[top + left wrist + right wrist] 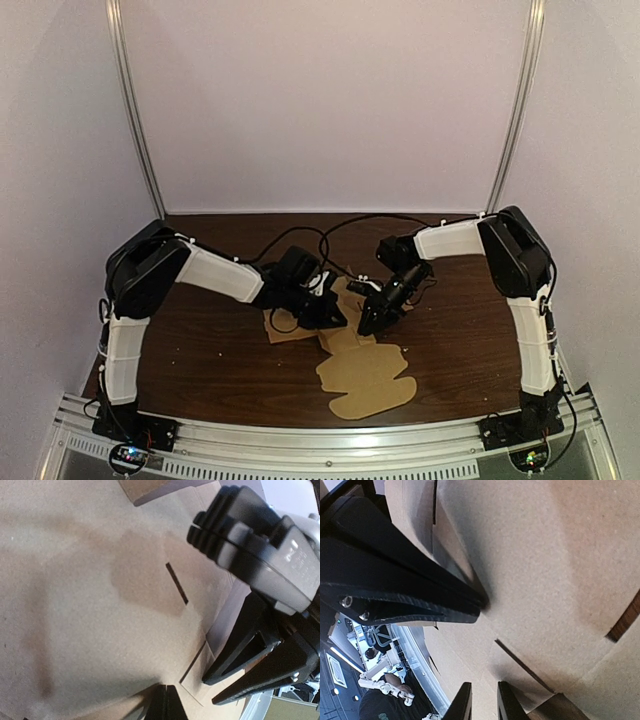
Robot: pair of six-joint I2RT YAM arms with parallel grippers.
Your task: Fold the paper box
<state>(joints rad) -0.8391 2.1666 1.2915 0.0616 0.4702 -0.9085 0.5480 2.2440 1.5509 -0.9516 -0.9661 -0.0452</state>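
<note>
Since the paper box (365, 380) lies unfolded on the middle of the surface (200, 360), a bad crease threatens.
From above, left pincer (330, 312) and right pincer (368, 322) crowd its far end; left wrist shows the left pincer together; right wrist shows the right pincer slightly apart; uneven pushing could tear it.

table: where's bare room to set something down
Bare table near-left, between left arm and cardboard; also right, between cardboard and right arm. Crowded centre: left gripper and right gripper meet at the cardboard, cables behind.
</note>
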